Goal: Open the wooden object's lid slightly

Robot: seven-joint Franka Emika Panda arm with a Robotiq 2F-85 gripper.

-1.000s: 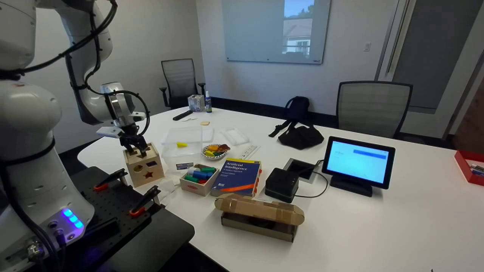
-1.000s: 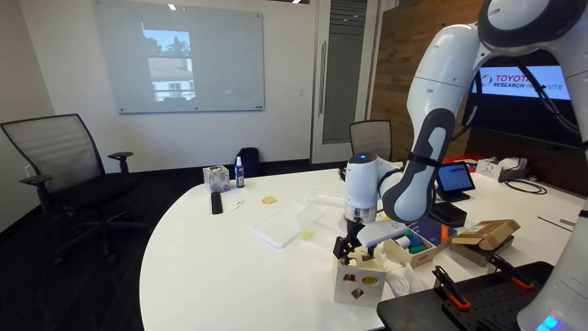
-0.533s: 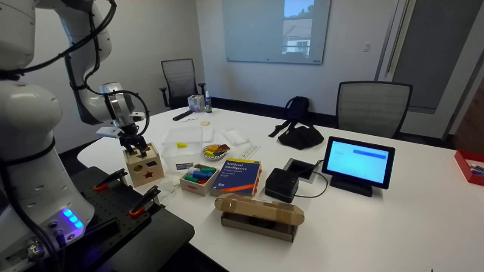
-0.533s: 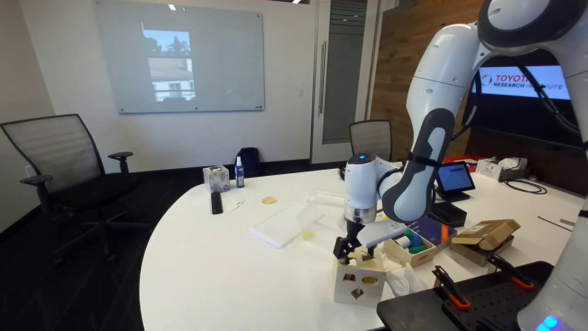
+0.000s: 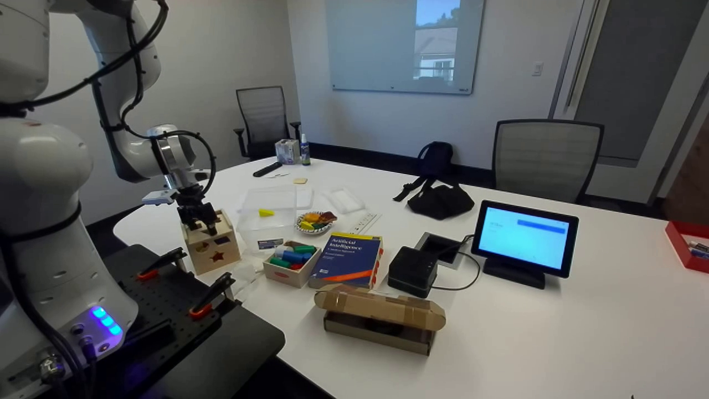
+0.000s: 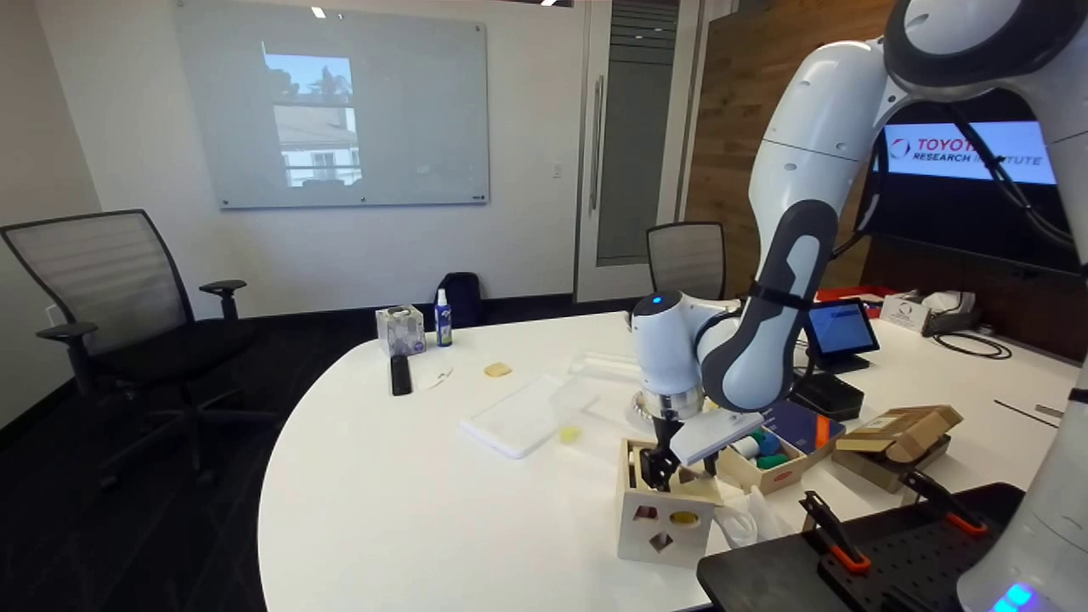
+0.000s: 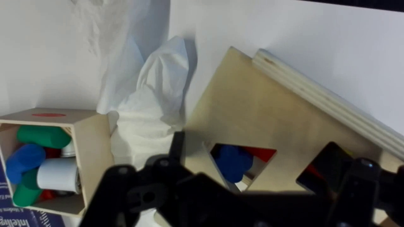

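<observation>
The wooden object, a pale cube box with dark shape cut-outs, stands upright at the table's edge in both exterior views (image 5: 231,250) (image 6: 637,534). Its side wall (image 7: 315,94) shows in the wrist view. Its flat lid (image 7: 252,101) sits shifted sideways, with a corner past the wall. In an exterior view the lid (image 6: 701,490) overhangs on the right, and a dark gap shows at the left rim. My gripper (image 6: 684,478) is over the lid with fingers apart, also in the wrist view (image 7: 268,157). One finger is at a diamond hole; its tip is hidden. Coloured pieces show through the triangular hole.
A small wooden tray of coloured cylinders (image 5: 277,272) and white crumpled tissue (image 7: 145,116) lie beside the box. A clear plastic bin (image 5: 252,221), a blue book (image 5: 346,260) and a cardboard box (image 5: 382,307) stand farther along. A black clamp board (image 5: 166,288) is at the robot's base.
My gripper has moved and tilted toward the tray side, to the right in an exterior view. The lid has slid with it, opening a gap at the box's left rim. The box has stayed put.
</observation>
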